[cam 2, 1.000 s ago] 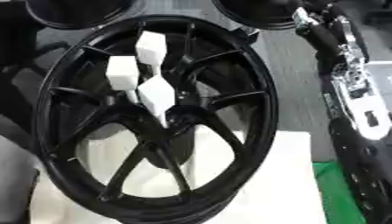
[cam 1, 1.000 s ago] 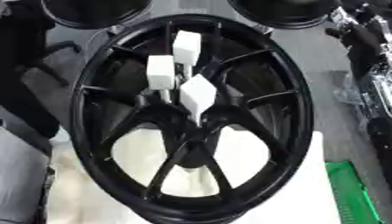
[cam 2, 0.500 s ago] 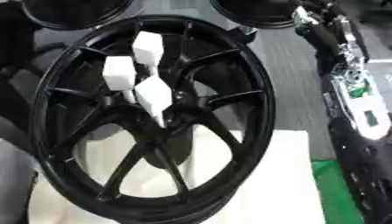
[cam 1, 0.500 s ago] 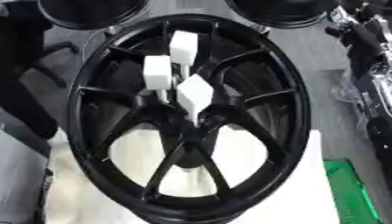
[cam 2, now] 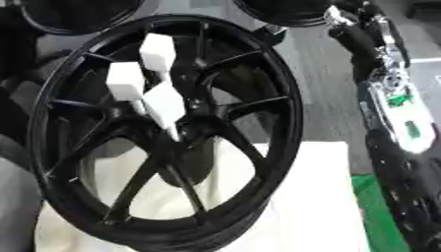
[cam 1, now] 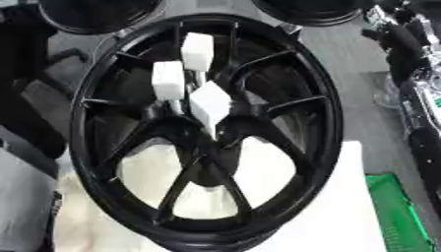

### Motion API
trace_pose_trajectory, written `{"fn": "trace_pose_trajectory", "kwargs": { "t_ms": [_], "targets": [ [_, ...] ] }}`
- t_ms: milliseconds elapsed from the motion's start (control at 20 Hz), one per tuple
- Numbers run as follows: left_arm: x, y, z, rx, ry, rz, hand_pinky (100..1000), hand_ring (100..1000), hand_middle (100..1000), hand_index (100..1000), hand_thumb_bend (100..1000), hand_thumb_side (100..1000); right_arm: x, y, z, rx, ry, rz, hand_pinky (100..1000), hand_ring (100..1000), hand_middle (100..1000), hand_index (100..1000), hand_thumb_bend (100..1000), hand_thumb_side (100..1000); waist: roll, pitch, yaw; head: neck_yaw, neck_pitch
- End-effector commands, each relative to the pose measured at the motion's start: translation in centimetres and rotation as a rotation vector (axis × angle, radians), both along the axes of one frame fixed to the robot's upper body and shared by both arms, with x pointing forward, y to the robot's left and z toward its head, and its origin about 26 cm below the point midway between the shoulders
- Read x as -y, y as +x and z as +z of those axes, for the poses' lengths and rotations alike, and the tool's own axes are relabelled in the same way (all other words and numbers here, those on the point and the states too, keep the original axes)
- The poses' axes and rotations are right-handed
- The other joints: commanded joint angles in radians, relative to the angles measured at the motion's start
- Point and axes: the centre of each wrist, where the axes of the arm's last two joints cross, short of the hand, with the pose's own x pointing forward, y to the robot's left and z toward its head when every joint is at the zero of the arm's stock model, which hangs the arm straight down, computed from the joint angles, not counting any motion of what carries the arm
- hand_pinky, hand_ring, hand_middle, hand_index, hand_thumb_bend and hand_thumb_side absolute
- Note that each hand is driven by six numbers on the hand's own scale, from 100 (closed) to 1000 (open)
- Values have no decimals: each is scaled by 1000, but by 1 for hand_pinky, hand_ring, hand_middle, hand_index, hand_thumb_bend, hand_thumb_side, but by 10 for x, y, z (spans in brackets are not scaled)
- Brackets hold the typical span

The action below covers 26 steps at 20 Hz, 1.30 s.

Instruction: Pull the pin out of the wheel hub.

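Observation:
A big black spoked wheel (cam 1: 327,113) stands tilted on a white cloth (cam 1: 344,211). Around its hub (cam 1: 203,135) three white block-headed pins stick out towards me: an upper one (cam 1: 197,51), a left one (cam 1: 168,80), and the nearest one (cam 1: 210,102) just above the hub centre. My right arm (cam 2: 392,98), black with silver and green parts, runs along the right edge, apart from the wheel. Its hand end (cam 2: 353,24) lies near the upper right, beside the rim's top. No left hand shows in either view.
Two more black wheels (cam 1: 95,12) (cam 1: 310,10) lie at the far edge. A green object (cam 1: 396,206) sits at the lower right beside the cloth. A dark bulky shape (cam 1: 34,98) fills the left side next to the rim.

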Motion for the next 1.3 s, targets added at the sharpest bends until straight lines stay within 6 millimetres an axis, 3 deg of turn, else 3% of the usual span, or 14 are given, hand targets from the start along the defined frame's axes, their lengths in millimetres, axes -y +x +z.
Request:
{"fn": "trace_pose_trajectory", "kwargs": {
  "t_ms": [50,350,700,1050,1300],
  "targets": [
    [-3,-14,27,-28,185,-4,783,885,886,908,850,620,5,-1,11,20,-42,-6,829,847,826,841,366,332,2,-26,-2,-4,1],
    [12,-23,52,-121,566,-97,827,903,901,928,783,673,7,-2,7,2,-61,-9,829,846,824,841,364,335,15,-30,2,-12,3],
    [31,-25,61,-190,810,-154,851,909,906,938,733,690,11,-3,5,-10,-73,-22,829,847,824,842,364,338,24,-31,10,-36,5],
    [60,-34,59,-279,958,-165,842,870,839,906,735,566,12,-4,4,-16,-80,-21,830,848,824,842,362,339,25,-33,14,-47,9],
    [75,-37,52,-337,1044,-147,833,855,806,886,752,525,12,-3,3,-19,-84,-20,830,849,825,842,363,339,26,-34,14,-52,11]
  ]
}}
